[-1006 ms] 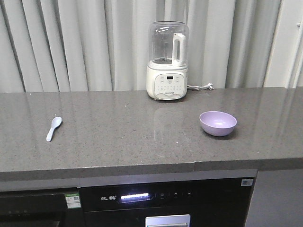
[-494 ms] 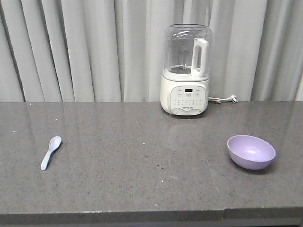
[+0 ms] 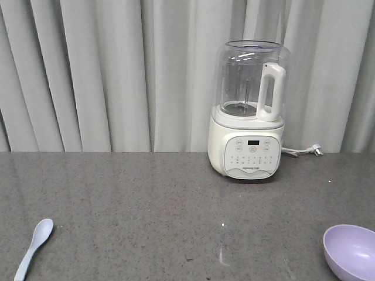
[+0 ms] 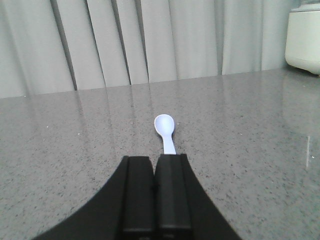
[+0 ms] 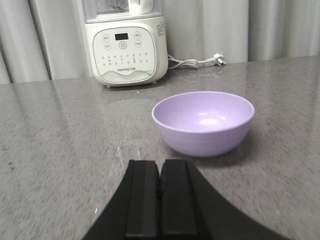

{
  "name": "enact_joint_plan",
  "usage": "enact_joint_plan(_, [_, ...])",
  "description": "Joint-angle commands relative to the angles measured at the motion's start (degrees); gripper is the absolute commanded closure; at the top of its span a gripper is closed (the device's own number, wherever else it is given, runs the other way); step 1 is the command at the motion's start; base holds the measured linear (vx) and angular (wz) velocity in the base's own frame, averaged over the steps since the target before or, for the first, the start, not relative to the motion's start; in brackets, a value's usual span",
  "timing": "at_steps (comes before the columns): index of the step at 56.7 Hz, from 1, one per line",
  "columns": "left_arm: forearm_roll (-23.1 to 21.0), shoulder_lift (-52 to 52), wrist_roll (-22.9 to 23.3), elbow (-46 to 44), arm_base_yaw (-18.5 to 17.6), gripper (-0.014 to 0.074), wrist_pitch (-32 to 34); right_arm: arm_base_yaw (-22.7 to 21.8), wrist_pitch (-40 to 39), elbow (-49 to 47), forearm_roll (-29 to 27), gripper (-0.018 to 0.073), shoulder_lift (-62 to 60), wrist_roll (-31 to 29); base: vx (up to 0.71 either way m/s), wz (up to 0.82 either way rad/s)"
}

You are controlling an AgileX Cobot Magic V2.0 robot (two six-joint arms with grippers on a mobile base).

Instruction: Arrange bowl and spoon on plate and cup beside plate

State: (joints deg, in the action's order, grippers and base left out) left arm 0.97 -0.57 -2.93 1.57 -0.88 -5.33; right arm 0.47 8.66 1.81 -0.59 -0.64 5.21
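Though behind bowl (image 5: pixel 203 122), blender (image 5: pixel 125 47) apart.

Polished speckled stone-look counter (image 3: pixel 146 216); smooth lavender bowl (image 5: pixel 203 122); smooth pale-blue plastic-looking spoon (image 4: pixel 165 129); cloth curtain (image 3: pixel 117 76).

Front view: level, close, facing the curtain (image 3: pixel 105 76) across the bench (image 3: pixel 146 216). Left wrist view: low over the bench, sharing the spoon (image 3: pixel 30 252) with it. Right wrist view: low, near, sharing bowl (image 3: pixel 351 254) and blender (image 3: pixel 249 117).
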Motion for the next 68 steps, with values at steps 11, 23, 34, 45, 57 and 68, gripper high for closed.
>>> enact_joint_plan(11, [-0.5, -0.9, 0.2, -1.5, 0.0, 0.0600, 4.5, -0.4, -4.9, 0.2, 0.6, 0.0568, -0.2, -0.2, 0.21, -0.02])
enact_joint_plan(23, [-0.5, -0.9, 0.2, -1.5, 0.0, 0.0600, 4.5, -0.4, -4.9, 0.2, 0.6, 0.0568, -0.2, -0.2, 0.07, -0.02])
enact_joint_plan(34, [-0.5, -0.9, 0.2, -1.5, 0.0, 0.0600, 4.5, -0.4, -4.9, 0.2, 0.6, 0.0568, -0.2, -0.2, 0.01, 0.00])
enact_joint_plan(45, [-0.5, -0.9, 0.2, -1.5, 0.0, 0.0600, 4.5, -0.4, -5.0, 0.2, 0.6, 0.0568, -0.2, -0.2, 0.00, 0.00])
enact_joint_plan(57, [-0.5, -0.9, 0.2, -1.5, 0.0, 0.0600, 4.5, -0.4, -7.3, 0.2, 0.6, 0.0568, -0.2, -0.2, 0.00, 0.00])
enact_joint_plan(68, [-0.6, -0.9, 2.4, -2.2, 0.0, 0.0600, 15.8, -0.4, -15.7, -2.1, -1.1, 0.0568, -0.2, -0.2, 0.00, 0.00])
